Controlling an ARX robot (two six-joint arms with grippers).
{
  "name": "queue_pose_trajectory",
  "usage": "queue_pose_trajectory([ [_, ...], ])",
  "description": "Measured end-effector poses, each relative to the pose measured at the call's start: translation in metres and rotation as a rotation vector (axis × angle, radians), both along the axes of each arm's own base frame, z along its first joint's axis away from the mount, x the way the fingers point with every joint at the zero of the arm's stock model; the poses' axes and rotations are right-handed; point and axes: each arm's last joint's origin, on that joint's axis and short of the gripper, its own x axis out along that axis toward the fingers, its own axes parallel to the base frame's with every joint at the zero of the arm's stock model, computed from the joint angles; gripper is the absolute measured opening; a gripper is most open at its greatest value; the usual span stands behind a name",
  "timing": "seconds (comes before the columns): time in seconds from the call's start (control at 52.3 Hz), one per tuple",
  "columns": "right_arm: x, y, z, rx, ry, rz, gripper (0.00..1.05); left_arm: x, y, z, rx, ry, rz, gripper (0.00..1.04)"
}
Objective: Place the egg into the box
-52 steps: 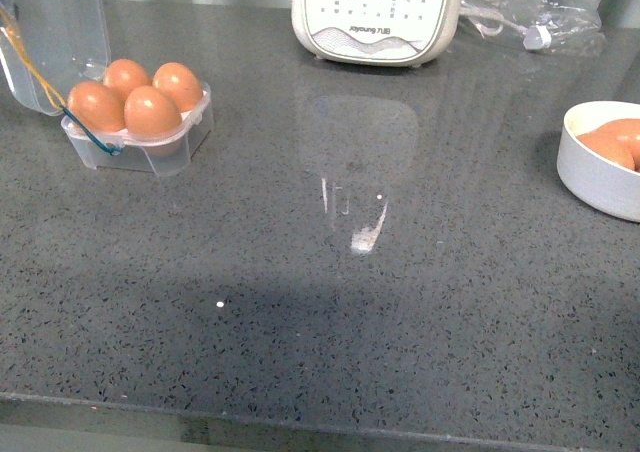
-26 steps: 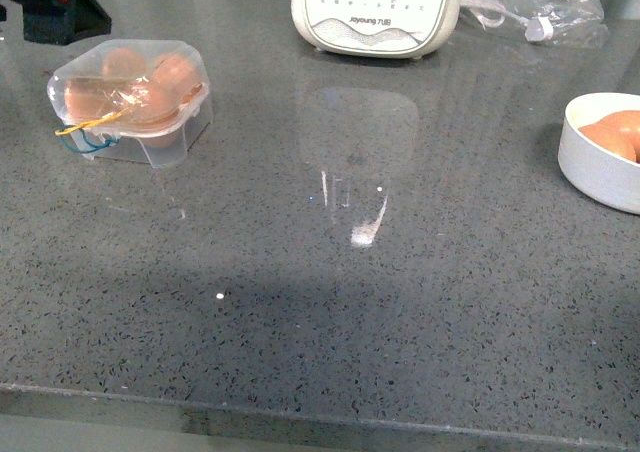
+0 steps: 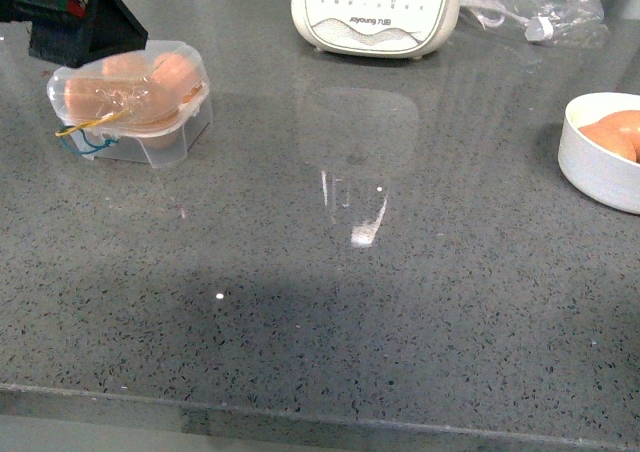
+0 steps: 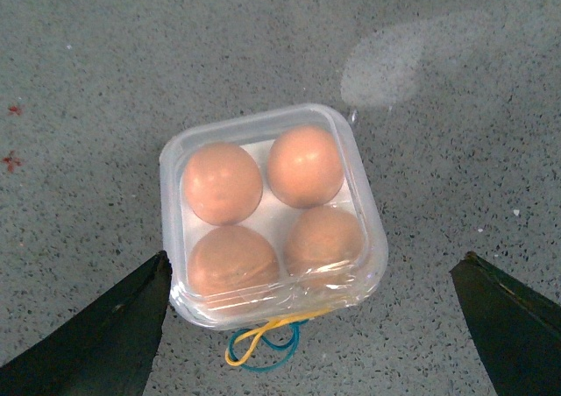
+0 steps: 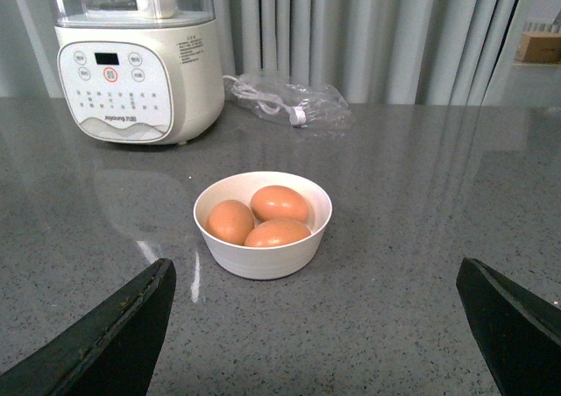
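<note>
The box (image 3: pixel 130 102) is a clear plastic carton at the far left of the counter, with its lid down over several brown eggs. In the left wrist view the box (image 4: pixel 272 212) has every cell filled, for example by one egg (image 4: pixel 223 181), and yellow and blue bands (image 4: pixel 263 348) hang from its side. My left gripper (image 4: pixel 314 265) is open, with one jaw on either side above the box's banded end, touching nothing. It shows as a dark shape (image 3: pixel 70 17) behind the box in the front view. My right gripper (image 5: pixel 316 269) is open and empty over the counter.
A white bowl (image 5: pixel 263 258) holding three brown eggs stands at the right, also in the front view (image 3: pixel 590 167). A white appliance with buttons (image 3: pixel 375 12) stands at the back, a clear plastic bag (image 3: pixel 530 12) beside it. The counter's front edge (image 3: pixel 320 412) runs along the bottom.
The box's lid stood open earlier and is now shut over the eggs. My left arm has come into view behind the box and moved slightly right.
</note>
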Motion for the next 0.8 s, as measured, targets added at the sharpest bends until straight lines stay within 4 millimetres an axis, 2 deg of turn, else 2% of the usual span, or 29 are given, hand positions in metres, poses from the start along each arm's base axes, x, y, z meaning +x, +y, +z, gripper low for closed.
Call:
queue_pose_trajectory([
  [0.23,0.000,0.000,0.000,0.000,0.000,0.000,0.97,-0.031,0.006,0.055,-0.002,-0.126,0.010,0.98],
  [0.306,0.000,0.000,0.000,0.000,0.000,0.000,0.97,-0.054,0.015,0.080,0.010,-0.199,0.018,0.98],
  [0.402,0.000,0.000,0.000,0.000,0.000,0.000,0.97,-0.077,0.029,0.096,0.022,-0.242,0.034,0.98],
  [0.593,0.000,0.000,0.000,0.000,0.000,0.000,0.97,-0.099,0.057,0.097,0.033,-0.232,0.088,0.98],
  [0.803,0.000,0.000,0.000,0.000,0.000,0.000,0.97,-0.123,0.080,0.076,0.073,-0.186,0.151,0.98],
])
